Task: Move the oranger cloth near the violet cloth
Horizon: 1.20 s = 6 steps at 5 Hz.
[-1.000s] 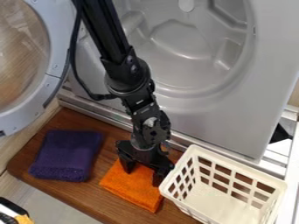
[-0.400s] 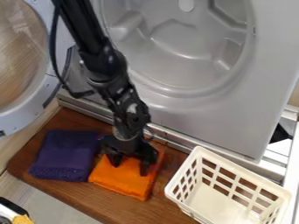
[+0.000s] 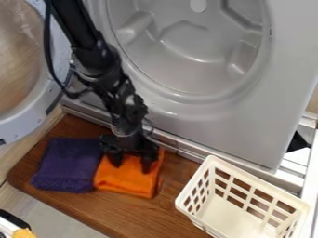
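Camera view: the end effector [image 3: 131, 168] is spread on orange cloth [image 3: 126, 181], brown wooden surface [image 3: 127, 211] beneath, grey appliance [image 3: 211, 125] behind.

gap between orange cloth [image 3: 129, 180] and basket [image 3: 258, 180], machine [image 3: 211, 121] behind

My hand [image 3: 131, 165] is black. I see a bright orange cloth [image 3: 127, 181], a deep violet cloth [image 3: 68, 162], a brown, wood-grained counter [image 3: 124, 210], a cream basket [image 3: 261, 182] patterned in open squares, and a grey machine [image 3: 242, 130].
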{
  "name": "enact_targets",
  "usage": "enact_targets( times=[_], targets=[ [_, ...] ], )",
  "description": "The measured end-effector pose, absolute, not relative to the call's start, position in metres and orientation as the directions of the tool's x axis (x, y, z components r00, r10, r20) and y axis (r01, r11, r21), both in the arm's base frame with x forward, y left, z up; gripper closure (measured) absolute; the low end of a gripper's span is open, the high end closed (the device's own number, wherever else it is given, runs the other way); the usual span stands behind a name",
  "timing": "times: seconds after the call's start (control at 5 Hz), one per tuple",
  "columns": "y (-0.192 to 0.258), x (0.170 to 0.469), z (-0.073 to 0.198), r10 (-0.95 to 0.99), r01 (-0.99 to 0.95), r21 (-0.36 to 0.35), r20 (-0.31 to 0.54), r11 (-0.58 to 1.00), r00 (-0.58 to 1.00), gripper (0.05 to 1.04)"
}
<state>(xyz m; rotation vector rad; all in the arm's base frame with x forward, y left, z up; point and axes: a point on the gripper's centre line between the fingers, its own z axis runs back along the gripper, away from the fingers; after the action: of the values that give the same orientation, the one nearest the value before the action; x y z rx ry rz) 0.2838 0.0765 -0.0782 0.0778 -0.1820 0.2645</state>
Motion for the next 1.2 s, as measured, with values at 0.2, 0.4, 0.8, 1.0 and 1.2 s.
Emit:
enact_targets(
  times=[0.2, 0.4, 0.8, 1.0, 1.2],
  targets=[
    [0.095, 0.291, -0.077, 0.286, -0.301, 0.054, 0.196, 0.952, 0.938, 0.084],
    [0.108, 0.292, -0.075, 0.315, -0.332, 0.058, 0.200, 0.941, 0.928, 0.084],
    [0.104, 0.287, -0.074, 0.309, -0.321, 0.050, 0.170, 0.946, 0.936, 0.084],
    [0.096, 0.295, -0.059, 0.278, -0.290, 0.029, 0.202, 0.957, 0.939, 0.084],
    [0.091, 0.299, -0.044, 0.272, -0.278, -0.005, 0.237, 0.960, 0.933, 0.084]
  ],
)
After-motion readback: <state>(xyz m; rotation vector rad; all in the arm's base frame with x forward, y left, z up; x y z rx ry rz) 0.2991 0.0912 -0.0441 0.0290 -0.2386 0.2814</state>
